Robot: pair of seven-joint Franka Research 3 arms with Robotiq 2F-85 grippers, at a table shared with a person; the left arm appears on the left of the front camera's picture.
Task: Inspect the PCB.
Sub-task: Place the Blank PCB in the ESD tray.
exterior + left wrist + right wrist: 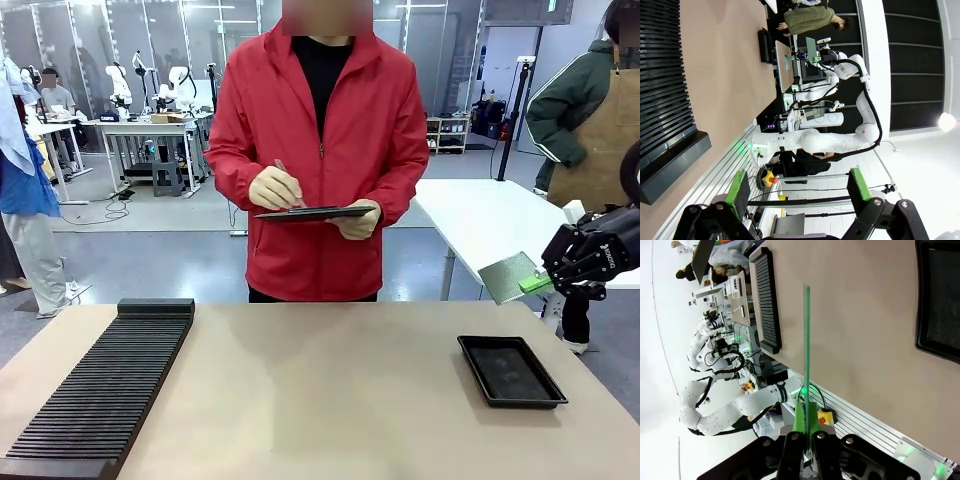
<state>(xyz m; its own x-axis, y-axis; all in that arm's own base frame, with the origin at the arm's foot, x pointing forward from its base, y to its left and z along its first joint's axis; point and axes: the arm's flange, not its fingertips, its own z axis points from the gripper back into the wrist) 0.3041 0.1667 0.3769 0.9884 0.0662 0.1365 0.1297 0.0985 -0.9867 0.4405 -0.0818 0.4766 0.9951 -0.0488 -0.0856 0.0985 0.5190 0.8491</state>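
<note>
The right gripper (548, 283), jaws clamped on one edge of the PCB (508, 276), holds it tilted above the tabletop's (320, 380) right side, probably for viewing, while the left gripper (797, 192) stands wide open, empty.

Your slotted black rack (100, 385) was cut off at the frame's bottom-left corner, the PCB (806, 347) showed its face at a tilt, right arm mostly out of frame.

The glossy white, rounded robot arm (840, 140) carried a black cable. The black two-finger right gripper (545, 283) had green pads. The person wore a red zip jacket (320, 160) over black.
</note>
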